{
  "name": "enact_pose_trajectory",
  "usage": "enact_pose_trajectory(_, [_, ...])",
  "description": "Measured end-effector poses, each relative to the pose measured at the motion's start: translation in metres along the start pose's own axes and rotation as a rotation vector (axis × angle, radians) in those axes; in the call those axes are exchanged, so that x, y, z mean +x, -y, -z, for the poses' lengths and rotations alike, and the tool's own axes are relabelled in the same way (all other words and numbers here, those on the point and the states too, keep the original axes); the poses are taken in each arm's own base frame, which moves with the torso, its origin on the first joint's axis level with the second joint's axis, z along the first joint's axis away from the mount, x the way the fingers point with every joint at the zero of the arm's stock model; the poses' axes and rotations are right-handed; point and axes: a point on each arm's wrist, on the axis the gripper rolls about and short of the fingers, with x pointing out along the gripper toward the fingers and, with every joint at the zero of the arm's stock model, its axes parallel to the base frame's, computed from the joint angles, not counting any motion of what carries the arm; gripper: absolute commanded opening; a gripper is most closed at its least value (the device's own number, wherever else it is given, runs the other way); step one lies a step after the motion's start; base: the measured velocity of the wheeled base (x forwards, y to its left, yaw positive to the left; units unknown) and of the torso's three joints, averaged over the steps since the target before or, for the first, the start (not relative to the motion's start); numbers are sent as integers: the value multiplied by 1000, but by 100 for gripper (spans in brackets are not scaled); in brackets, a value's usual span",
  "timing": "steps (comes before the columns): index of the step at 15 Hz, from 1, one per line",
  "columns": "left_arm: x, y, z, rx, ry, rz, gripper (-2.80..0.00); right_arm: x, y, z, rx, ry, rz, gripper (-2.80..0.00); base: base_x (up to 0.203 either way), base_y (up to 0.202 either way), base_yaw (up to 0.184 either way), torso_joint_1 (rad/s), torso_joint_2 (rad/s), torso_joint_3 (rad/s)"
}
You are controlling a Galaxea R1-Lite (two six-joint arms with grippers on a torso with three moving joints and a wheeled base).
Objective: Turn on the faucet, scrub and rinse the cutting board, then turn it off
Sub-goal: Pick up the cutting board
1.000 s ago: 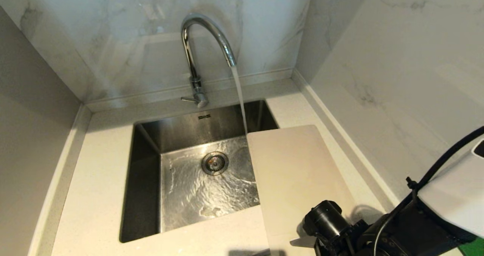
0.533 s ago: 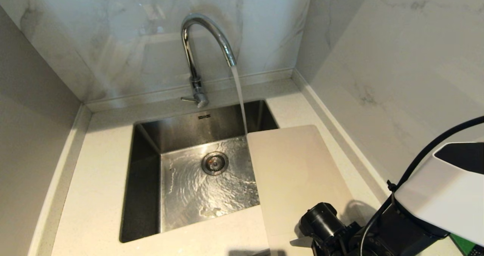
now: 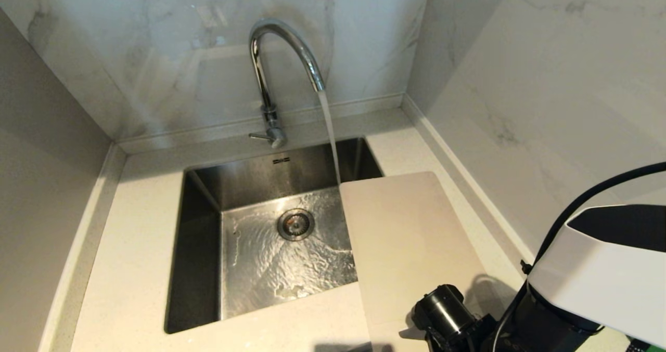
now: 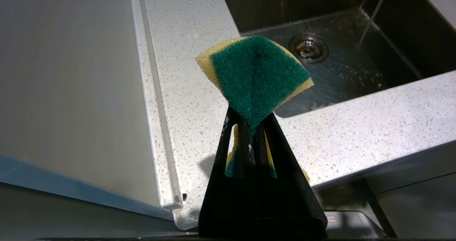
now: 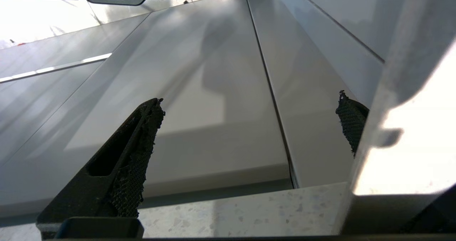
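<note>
Water's on from faucet (image 3: 283, 55) at 12 o'clock, missing cutting board (image 3: 406, 243) at 4 o'clock, half over sink (image 3: 200, 227). Left gripper (image 4: 253, 127) pinches sponge (image 4: 254, 75); right gripper (image 5: 249, 127) wide open, empty. Risk: board tips into basin w/ a careless grab.

You get almost nothing legible here. Small dark stamped mark sits on sink (image 3: 208, 248) back wall, just below faucet (image 3: 270, 81) base: brand-like, letters too small to make out. Small white tag with reddish print shows on cabinet front under counter (image 4: 356, 134) edge in left wrist view: unreadable. No numbers, no signs elsewhere.
</note>
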Motion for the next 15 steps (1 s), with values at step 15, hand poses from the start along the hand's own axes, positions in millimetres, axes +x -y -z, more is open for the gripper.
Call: enact_pose_trajectory(15, [0, 0, 0, 0, 0, 0, -280, 1, 0, 1, -9, -49, 22, 0, 0, 0, 0, 0, 0, 0])
